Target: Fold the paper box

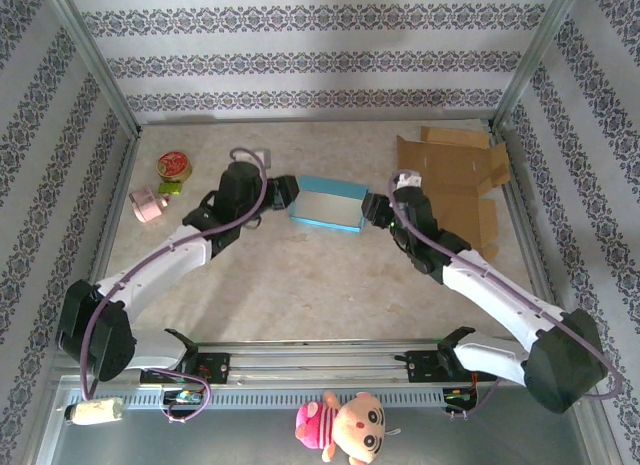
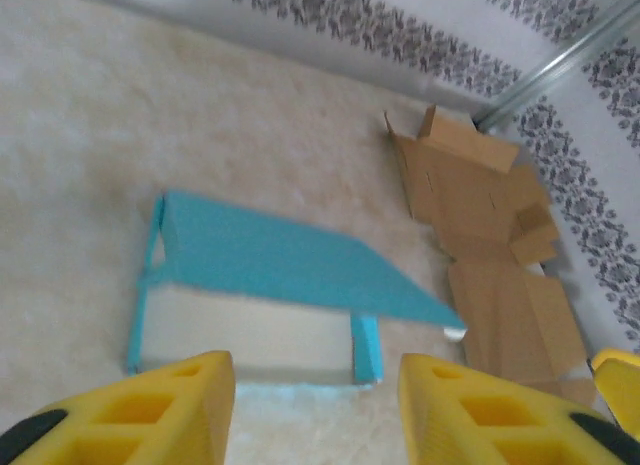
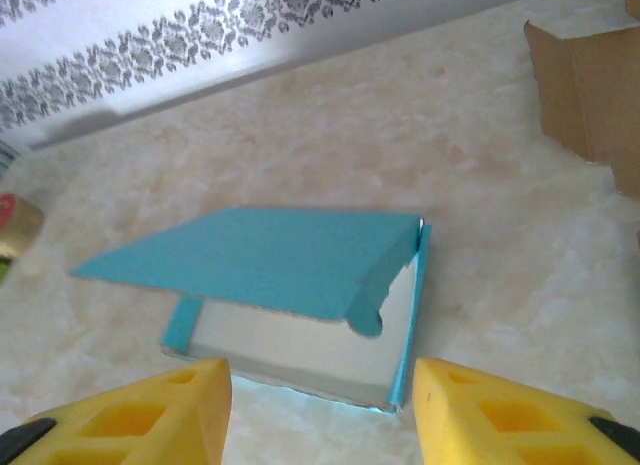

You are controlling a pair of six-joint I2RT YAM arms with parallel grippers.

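A blue paper box point(image 1: 328, 205), lid point(image 3: 250, 255) half raised, lies on the bench point(image 1: 300, 295) between the left claw point(image 1: 283, 193) and right claw point(image 1: 375, 207), both spread, pinching nothing.

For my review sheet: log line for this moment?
paper box: partly closed | left gripper: open, empty | right gripper: open, empty

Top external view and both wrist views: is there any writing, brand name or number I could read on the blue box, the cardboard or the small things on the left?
No text can be read anywhere in these pictures.
round red tin: some marking on its lid, too small to read.
blue paper box: plain surfaces, no lettering, even close up in the wrist views.
brown cardboard: no print to be seen.
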